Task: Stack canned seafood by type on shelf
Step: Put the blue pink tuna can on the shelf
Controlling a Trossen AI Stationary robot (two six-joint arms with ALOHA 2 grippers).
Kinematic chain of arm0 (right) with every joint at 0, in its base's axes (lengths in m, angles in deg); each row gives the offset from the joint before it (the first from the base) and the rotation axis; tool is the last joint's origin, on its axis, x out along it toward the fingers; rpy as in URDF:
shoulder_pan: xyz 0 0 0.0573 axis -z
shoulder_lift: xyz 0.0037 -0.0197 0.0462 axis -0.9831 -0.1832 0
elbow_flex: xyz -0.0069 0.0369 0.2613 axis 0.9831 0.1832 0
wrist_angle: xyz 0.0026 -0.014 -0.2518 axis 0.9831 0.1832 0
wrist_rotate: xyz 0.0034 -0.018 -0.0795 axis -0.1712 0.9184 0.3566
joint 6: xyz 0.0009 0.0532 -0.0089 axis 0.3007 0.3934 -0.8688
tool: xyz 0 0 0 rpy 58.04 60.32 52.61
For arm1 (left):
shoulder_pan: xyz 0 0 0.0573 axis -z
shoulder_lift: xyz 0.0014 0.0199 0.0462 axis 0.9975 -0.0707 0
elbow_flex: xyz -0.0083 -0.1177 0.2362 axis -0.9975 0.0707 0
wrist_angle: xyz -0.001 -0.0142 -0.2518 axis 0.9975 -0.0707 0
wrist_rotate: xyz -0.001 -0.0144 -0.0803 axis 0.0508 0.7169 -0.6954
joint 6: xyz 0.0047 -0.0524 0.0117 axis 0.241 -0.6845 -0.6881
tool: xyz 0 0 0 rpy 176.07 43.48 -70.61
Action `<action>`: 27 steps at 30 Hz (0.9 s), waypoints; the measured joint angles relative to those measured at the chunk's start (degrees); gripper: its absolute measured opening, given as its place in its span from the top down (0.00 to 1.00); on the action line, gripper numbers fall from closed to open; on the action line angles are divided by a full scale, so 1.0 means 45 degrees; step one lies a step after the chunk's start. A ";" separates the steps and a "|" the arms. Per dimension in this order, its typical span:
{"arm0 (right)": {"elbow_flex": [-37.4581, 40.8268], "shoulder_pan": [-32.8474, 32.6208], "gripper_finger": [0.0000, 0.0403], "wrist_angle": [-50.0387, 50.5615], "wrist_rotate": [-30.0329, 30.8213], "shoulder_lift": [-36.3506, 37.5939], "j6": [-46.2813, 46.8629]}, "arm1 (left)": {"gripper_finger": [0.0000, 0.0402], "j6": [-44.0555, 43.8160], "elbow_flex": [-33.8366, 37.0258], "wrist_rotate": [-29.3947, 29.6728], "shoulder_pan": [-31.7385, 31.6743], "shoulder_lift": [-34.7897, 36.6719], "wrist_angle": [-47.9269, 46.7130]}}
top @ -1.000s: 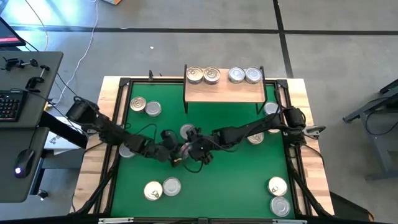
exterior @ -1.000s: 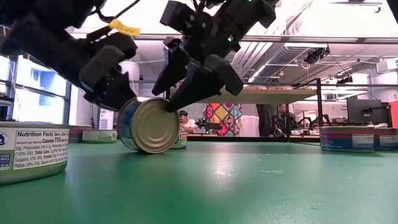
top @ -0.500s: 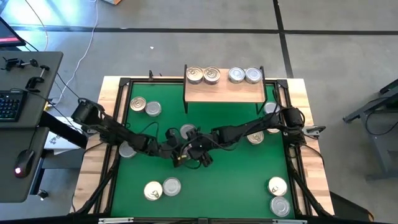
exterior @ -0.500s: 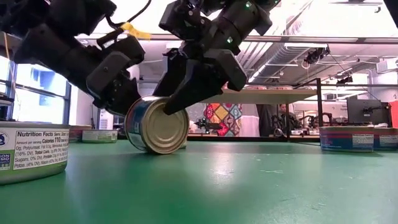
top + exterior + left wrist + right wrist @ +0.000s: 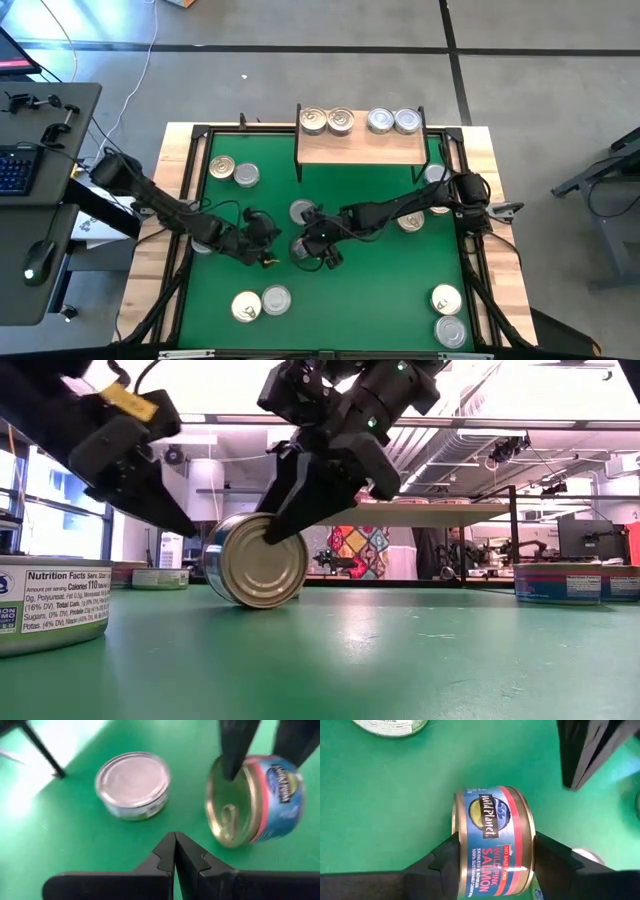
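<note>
Green mat (image 5: 380,280) held eleven-odd loose tins, shelf (image 5: 360,148) beyond my right pincer (image 5: 268,512) only four; it straddled the on-edge salmon tin (image 5: 255,560), grip unconfirmed; left pincer (image 5: 174,851) clenched empty beside.

free: bare mat (image 5: 380,275) front-centre | blocked: tipped can (image 5: 303,247), flat can (image 5: 301,211) beside

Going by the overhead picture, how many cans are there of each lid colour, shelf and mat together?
Golden-lid cans: 7
Silver-lid cans: 7
Cans with lid mostly covered: 2
Total: 16
</note>
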 joint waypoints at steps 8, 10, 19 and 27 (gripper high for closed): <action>0.0029 -0.0685 0.54 0.1161 0.3774 0.2159 -0.0146 | 1.00 -0.1735 0.0000 0.1432 0.0860 -0.0342 -0.0983; 0.0029 -0.0821 0.54 0.1012 0.6149 0.2925 -0.0883 | 1.00 -0.1912 0.0000 0.1748 0.0951 -0.0555 -0.0979; -0.0005 0.1163 0.54 -0.0320 1.0521 0.3799 -0.3070 | 1.00 -0.2178 0.0000 0.2441 0.1001 -0.1527 -0.0453; 0.0005 0.3294 0.54 -0.2084 1.0277 0.2305 -0.3847 | 1.00 -0.2178 -0.0010 0.2481 0.0992 -0.1901 -0.0246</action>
